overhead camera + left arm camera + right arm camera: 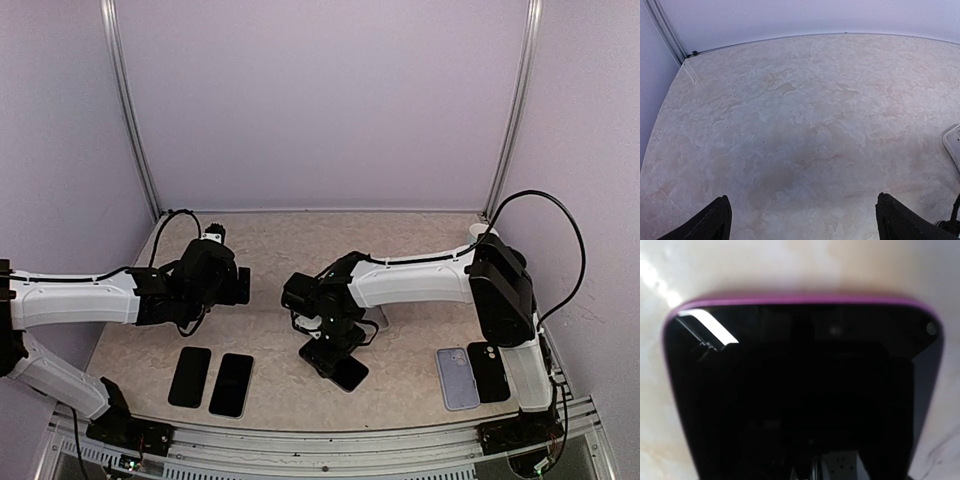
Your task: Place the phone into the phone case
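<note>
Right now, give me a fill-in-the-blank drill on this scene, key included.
The left gripper hangs ___ over the table, holding nothing.
The right gripper is down over a ___ with a purple rim.
By the left arm's base lie ___ dark phones side by side.
By the right arm's base a pale case lies beside a ___ case.
Missing: open; phone; two; black.

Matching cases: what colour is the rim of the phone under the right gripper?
Magenta-purple rim on the phone, clearest in the right wrist view.
</note>
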